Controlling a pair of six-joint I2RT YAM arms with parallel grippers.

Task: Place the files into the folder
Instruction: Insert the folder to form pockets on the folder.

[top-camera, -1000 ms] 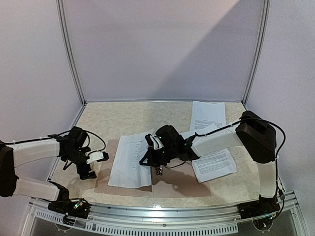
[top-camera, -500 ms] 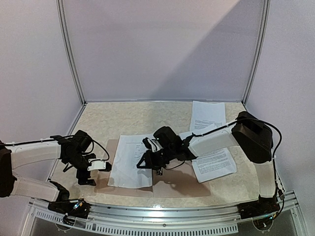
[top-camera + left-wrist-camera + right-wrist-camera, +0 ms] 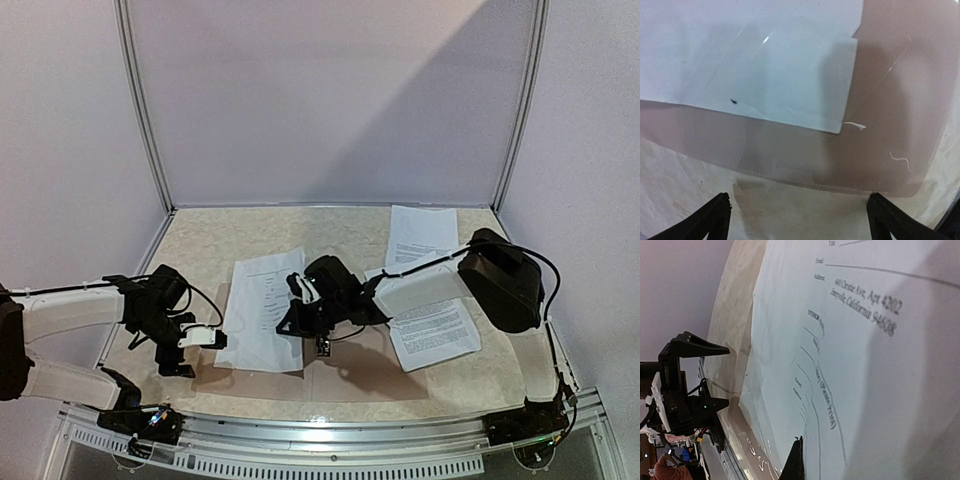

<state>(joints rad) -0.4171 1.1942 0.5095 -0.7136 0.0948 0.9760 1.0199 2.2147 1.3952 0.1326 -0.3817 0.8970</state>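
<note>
We see the right gripper (image 3: pixel 303 318), jaws together, at the right edge of a printed sheet (image 3: pixel 265 310) lying on the folder (image 3: pixel 370 375) (pinched or not, we cannot tell). The left gripper (image 3: pixel 193 350) hovers, jaws apart, by its near left corner.

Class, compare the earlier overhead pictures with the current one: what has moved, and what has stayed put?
The right gripper, shut on the printed sheet, shifted left, taking the sheet leftward and farther from the arm bases over the folder. The left gripper, open, dropped slightly toward the near edge. The folder, the far sheet and the sheet under the right arm stayed put.
</note>
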